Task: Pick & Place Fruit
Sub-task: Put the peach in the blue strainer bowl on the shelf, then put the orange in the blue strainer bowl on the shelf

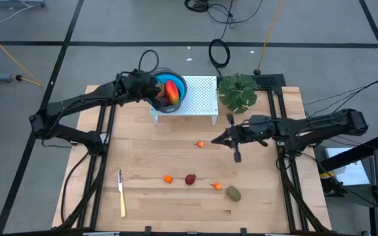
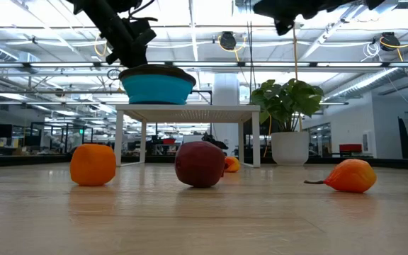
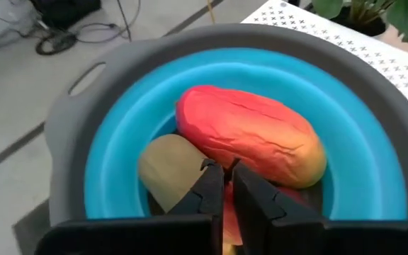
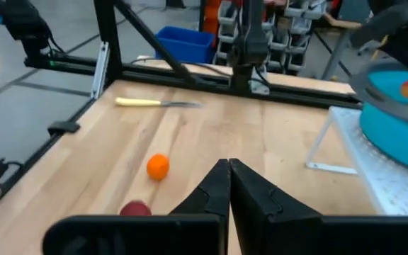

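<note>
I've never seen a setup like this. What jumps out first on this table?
The bright blue bowl with a grey rim on the white perforated stand at the table's far side, holding a large red-orange oblong fruit and an olive-brown oval, with the shut left gripper right above them. Small fruit dots the wooden table nearer the front: a dark red ball beside a tiny orange ball.

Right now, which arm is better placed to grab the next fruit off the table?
Probably the right. Its gripper is shut and empty above the bare wood, near the small orange fruit. The left gripper is over the blue bowl on the white stand.
</note>
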You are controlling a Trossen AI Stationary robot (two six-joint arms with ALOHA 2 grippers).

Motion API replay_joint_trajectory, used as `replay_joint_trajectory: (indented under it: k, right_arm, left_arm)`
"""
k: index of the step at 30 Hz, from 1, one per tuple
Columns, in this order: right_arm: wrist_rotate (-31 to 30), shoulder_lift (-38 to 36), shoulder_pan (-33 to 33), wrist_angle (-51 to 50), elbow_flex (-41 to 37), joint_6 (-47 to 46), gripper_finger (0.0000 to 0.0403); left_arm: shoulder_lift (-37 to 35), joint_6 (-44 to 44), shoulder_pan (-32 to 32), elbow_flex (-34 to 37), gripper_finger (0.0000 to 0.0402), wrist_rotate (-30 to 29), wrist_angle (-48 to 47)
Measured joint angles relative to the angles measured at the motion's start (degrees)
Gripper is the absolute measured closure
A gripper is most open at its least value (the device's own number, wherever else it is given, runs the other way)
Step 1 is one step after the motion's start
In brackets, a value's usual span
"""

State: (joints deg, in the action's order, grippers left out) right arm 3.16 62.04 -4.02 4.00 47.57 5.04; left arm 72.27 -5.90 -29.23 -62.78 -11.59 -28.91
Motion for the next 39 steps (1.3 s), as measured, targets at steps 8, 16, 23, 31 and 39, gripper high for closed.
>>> replay_joint_trajectory:
  k: [8, 16, 23, 31, 39]
  right_arm:
    - [-0.04, -8.64, 0.27, -3.8, -3.27, 0.11, 0.0402]
    - [-0.42, -17.17, 0.27, 3.41, -11.72, -4.56, 0.0402]
    - [-2.96, -21.35, 0.27, 12.5, -18.34, -4.54, 0.0402]
    - [-3.35, -22.47, 0.29, 12.95, -19.78, -4.44, 0.0403]
    - [-3.32, -22.47, 0.29, 12.91, -19.78, -4.42, 0.0403]
  left_arm:
    - [0.02, -2.88, -2.15, 0.0, 0.0378, 2.77, -0.73]
    - [0.02, -4.53, -2.63, 0.02, 0.0374, 2.79, -2.78]
    - [0.02, -4.95, -2.63, 0.02, 0.0346, 2.75, -2.64]
    - [0.02, -5.21, -2.63, 0.02, 0.0299, 2.58, -2.36]
    - [-1.49, -4.52, -2.63, 0.09, 0.0245, 2.58, 2.91]
